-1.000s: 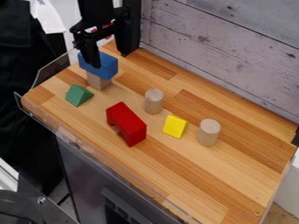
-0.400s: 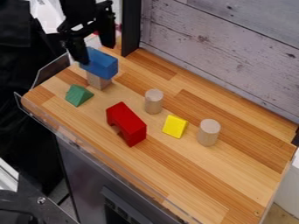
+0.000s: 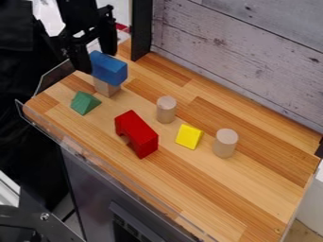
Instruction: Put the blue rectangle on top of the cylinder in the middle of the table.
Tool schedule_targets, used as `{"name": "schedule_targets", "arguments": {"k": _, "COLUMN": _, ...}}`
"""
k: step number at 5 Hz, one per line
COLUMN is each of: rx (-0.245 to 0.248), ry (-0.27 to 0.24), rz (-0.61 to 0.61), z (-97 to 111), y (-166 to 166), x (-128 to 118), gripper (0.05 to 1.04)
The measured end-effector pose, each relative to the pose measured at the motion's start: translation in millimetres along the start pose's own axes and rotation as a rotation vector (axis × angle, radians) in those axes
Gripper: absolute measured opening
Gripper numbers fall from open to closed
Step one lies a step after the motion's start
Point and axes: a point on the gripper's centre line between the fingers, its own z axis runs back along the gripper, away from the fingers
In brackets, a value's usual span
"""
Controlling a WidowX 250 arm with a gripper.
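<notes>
While the black gripper (image 3: 96, 62) hangs in the upper left of the frame, its two fingers are spread wide apart and do not hold anything. They are right by the blue rectangle block (image 3: 108, 69), one at its left side and one up behind it. I can't tell if a finger touches it. The blue block lies flat on top of a light wooden block (image 3: 106, 88), near the far left corner of the table (image 3: 208, 189). It is not on the cylinder in the middle. That plain wooden cylinder (image 3: 166, 110) stands up straight near the middle of the frame, with its flat top bare. Just below the wooden block and a bit to the left is a green triangle block (image 3: 84, 103). Down and to the left of the middle cylinder is a big red block (image 3: 137, 134) with a cut-out in its side, like a little bridge. A small yellow block (image 3: 189, 136) sits to the right of the red one. Next to the yellow block, more to the right, a second wooden cylinder (image 3: 225, 143) stands up straight too. Behind the table, at the upper right, is a wall of gray boards (image 3: 246, 47).
</notes>
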Motion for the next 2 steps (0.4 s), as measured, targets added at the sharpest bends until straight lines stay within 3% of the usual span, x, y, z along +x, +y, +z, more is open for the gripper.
{"name": "schedule_targets", "arguments": {"k": 2, "rx": 0.006, "ry": -0.009, "rz": -0.006, "z": -10.1, "y": -5.7, "x": -3.4, "gripper": 0.998}}
